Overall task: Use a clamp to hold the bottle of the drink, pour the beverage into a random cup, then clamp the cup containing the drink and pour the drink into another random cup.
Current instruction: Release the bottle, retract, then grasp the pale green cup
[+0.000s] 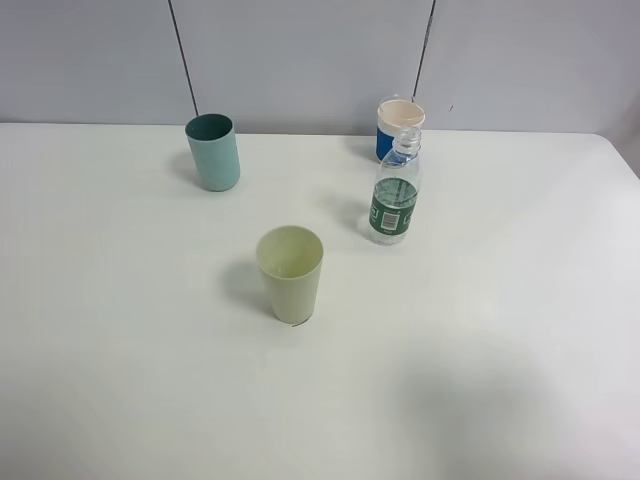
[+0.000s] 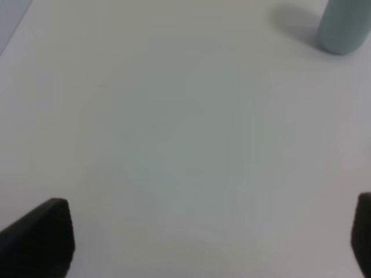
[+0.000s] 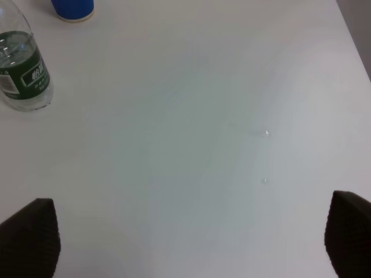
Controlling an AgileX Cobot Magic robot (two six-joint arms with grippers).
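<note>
Bottle [image 1: 396, 195] upright on surface [image 1: 500, 350], just in front of blue cup [image 1: 398, 128]. I read right end effector [image 3: 188, 237] spread wide, empty, bottle well apart; left end effector [image 2: 200, 237] likewise wide.

A bare test bench in a lab-like room.
A plain white table [image 1: 500, 350] (matte, uniform) fills the high view, backed at twelve o'clock by a grey panelled wall [image 1: 300, 50] with dark seams [image 1: 183, 55]. The few things on it stand apart like laid-out props: a teal cup [image 1: 213, 152] at ten o'clock, a pale green cup [image 1: 291, 272] near the centre, a clear bottle [image 1: 397, 200] with a green label at two o'clock, a blue-and-white cup [image 1: 398, 128] just behind it at one o'clock.
</note>
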